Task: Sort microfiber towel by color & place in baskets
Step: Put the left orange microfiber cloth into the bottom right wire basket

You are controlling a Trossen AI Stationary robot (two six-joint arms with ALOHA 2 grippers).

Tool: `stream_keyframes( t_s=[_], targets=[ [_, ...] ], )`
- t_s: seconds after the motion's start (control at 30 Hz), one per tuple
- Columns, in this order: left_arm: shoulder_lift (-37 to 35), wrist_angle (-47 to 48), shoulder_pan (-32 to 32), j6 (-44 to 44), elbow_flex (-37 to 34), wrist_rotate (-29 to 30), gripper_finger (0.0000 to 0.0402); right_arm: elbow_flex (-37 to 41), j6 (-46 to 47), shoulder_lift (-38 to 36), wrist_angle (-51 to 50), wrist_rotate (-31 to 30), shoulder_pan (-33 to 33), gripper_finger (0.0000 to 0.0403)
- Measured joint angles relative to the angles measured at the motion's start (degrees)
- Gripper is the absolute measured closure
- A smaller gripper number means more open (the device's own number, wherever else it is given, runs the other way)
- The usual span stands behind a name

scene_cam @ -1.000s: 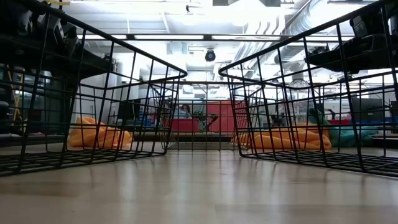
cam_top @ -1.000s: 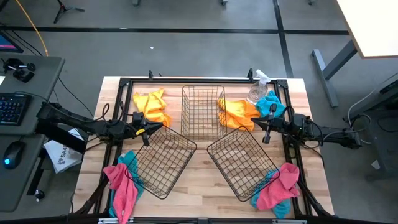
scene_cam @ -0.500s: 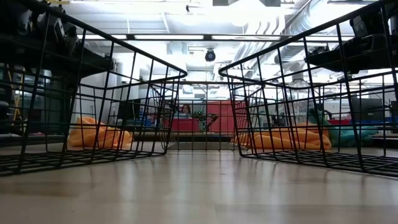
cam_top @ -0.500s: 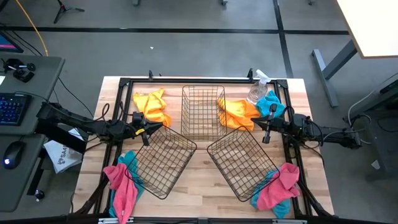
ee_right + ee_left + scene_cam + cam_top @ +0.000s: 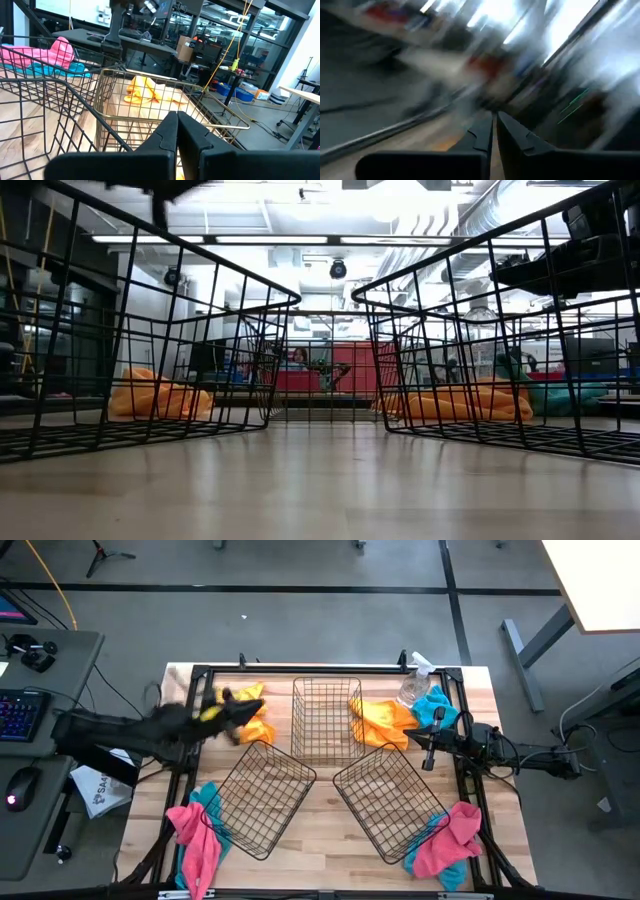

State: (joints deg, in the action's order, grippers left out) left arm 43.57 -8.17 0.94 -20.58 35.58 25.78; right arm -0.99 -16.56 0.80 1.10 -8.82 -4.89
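High view: left gripper (image 5: 232,712), apparently closed, beside yellow towel (image 5: 255,712)

Three black wire mesh baskets (image 5: 327,720) (image 5: 262,797) (image 5: 391,802) fill the wooden table's (image 5: 325,840) middle; narrow bare wood between them. Black metal frame bars (image 5: 300,670) fence the edges. Clear plastic spray bottle (image 5: 413,687) blocks the far right corner beside the turquoise towel (image 5: 436,707).

— Where do the baskets sit?
— One basket (image 5: 326,717) at twelve o'clock, one (image 5: 262,795) at seven, one (image 5: 392,802) at five.
— The towels?
— Heaps (image 5: 245,708) at eleven, one (image 5: 385,722), eight (image 5: 197,832) and four (image 5: 448,838), outside them.
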Motion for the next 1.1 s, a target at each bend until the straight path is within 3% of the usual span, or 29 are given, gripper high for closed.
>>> stream_keyframes(
  t_s=[0.07,0.13,0.2,0.27,0.4,0.63,0.87,1.1],
  targets=[
    [5.54,23.64,4.74,1.18,12.27,3.83,0.0381,-0.01,0.00,0.00,0.00,0.00,0.00,0.0402],
    [9.78,41.37,9.56,-1.76,21.42,6.73,0.0370,0.00,0.00,0.00,0.00,0.01,0.00,0.0402],
    [12.44,54.84,13.81,-6.40,25.72,6.48,0.0352,0.00,0.00,0.00,0.00,0.00,0.00,0.0402],
    [13.36,61.09,16.40,-11.54,25.14,3.55,0.0331,-0.01,0.01,0.00,0.00,0.00,0.00,0.0402],
    [13.18,62.38,18.48,-19.90,18.41,-2.41,0.0283,-0.01,0.00,0.00,0.01,0.01,0.00,0.0402],
    [20.57,66.48,25.58,-19.83,12.73,-8.00,0.0220,-0.01,0.00,0.00,0.02,0.00,0.00,0.0402],
    [28.92,65.94,33.52,-16.74,12.36,-12.62,0.0203,-0.02,0.00,0.00,0.00,0.01,0.00,0.0402],
    [32.03,63.39,36.47,-13.28,12.36,-16.73,0.0202,0.00,0.00,0.00,0.02,0.00,0.00,0.0402]
  ],
)
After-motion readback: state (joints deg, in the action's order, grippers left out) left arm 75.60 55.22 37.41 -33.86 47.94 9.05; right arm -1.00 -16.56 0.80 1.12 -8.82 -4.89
